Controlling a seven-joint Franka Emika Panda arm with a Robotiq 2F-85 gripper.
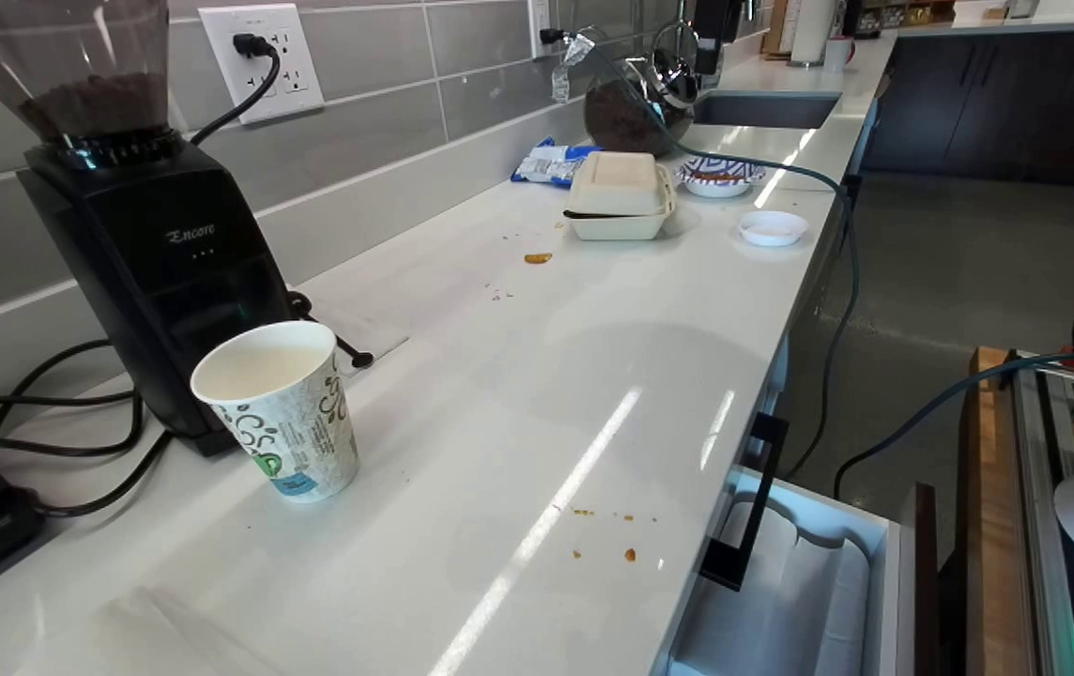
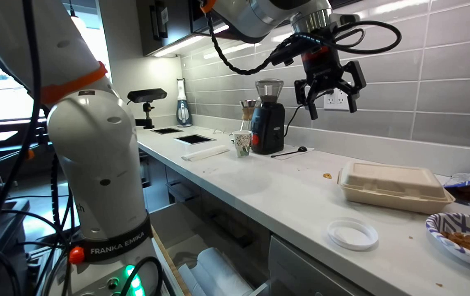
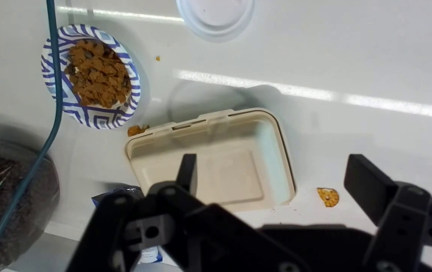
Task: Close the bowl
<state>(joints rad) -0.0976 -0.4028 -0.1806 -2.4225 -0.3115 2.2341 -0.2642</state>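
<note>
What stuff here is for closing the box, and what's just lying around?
For the job:
beige takeout box
open pincer

Just lying around:
patterned bowl with brown flakes
paper cup
coffee grinder
round white lid or dish
blue bag

Pale beige rectangular fibre-look hinged clamshell box (image 2: 391, 187) sits flat below the black two-finger gripper (image 2: 332, 108), well apart from it, lid (image 1: 620, 176) folded over base (image 1: 619, 229), thin dark gap along one edge in an exterior view.
</note>
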